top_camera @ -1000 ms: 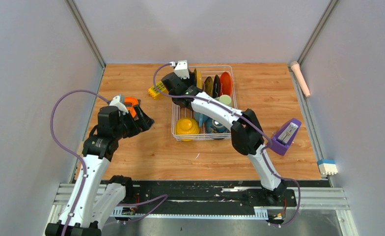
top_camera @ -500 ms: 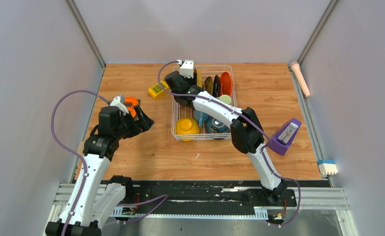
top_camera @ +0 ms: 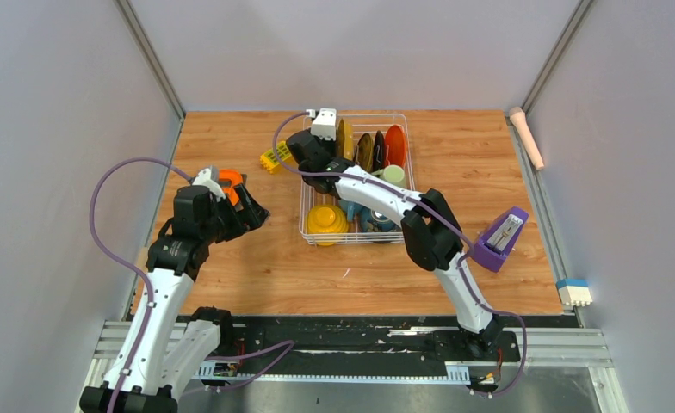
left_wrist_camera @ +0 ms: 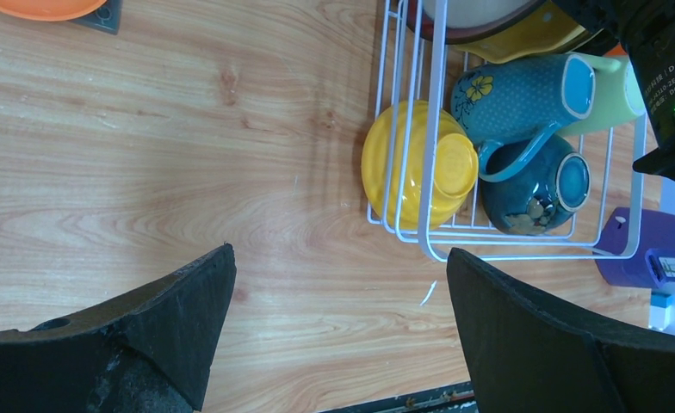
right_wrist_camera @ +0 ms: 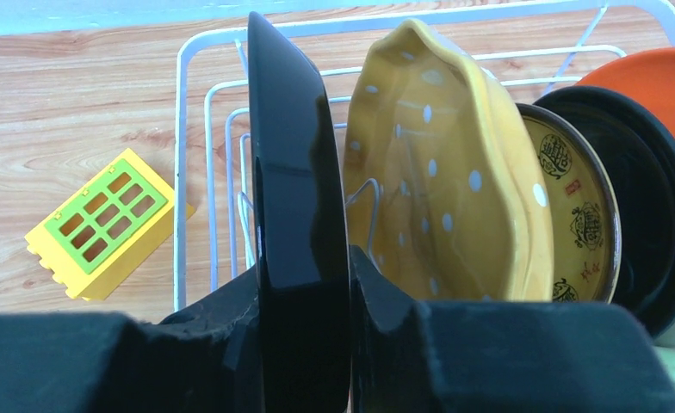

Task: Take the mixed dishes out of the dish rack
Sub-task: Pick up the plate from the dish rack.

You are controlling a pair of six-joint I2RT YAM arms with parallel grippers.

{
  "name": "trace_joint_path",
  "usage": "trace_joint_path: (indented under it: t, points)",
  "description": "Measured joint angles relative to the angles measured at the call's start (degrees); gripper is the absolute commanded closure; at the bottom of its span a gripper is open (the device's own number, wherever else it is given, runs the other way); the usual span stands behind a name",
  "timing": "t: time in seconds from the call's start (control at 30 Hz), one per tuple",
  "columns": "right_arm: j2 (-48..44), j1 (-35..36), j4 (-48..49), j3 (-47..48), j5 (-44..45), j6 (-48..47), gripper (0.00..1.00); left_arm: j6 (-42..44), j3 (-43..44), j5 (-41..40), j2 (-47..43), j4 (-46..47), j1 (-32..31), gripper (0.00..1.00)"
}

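The white wire dish rack (top_camera: 403, 185) holds upright plates at its far end. My right gripper (right_wrist_camera: 304, 275) is shut on the edge of a glossy dark plate (right_wrist_camera: 295, 172), the leftmost one. To its right stand a yellow dotted plate (right_wrist_camera: 437, 163), a brown patterned plate (right_wrist_camera: 571, 206), a black plate (right_wrist_camera: 653, 198) and an orange plate (right_wrist_camera: 648, 73). In the top view the right gripper (top_camera: 315, 155) is at the rack's far left corner. The near end holds a yellow bowl (left_wrist_camera: 420, 163), blue mug (left_wrist_camera: 523, 90), pale green mug (left_wrist_camera: 614, 90) and dark bowl (left_wrist_camera: 532, 185). My left gripper (top_camera: 250, 206) is open and empty, left of the rack.
A yellow studded brick (top_camera: 275, 157) lies just left of the rack's far corner. An orange round gadget (top_camera: 229, 181) sits by my left wrist. A purple object (top_camera: 499, 239) stands right of the rack, a pink cylinder (top_camera: 528, 136) and a white-and-blue block (top_camera: 573, 292) by the right wall.
My right gripper has shifted slightly to the right at the rack's far left corner and the rack has nudged a little. The left arm has not moved.
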Motion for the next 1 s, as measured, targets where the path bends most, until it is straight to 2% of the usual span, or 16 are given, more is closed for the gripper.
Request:
trace_joint_path:
  t: [0.27,0.47,0.67,1.0]
  points:
    - [0.0,0.4,5.1,-1.1,0.0,-8.5,1.00,0.0,0.0,-1.0,0.2,0.0,0.0,0.00]
    - [-0.7,0.8,13.0,-4.3,-0.4,-15.8,1.00,-0.1,0.0,-0.9,0.7,0.0,0.0,0.00]
    - [-3.9,0.9,15.1,-7.4,-1.6,-17.1,1.00,-0.3,0.0,-0.4,1.9,0.0,0.0,0.00]
    - [-15.6,0.9,16.7,-11.1,-2.0,-16.8,1.00,-1.6,1.6,1.8,4.4,0.0,0.0,0.00]
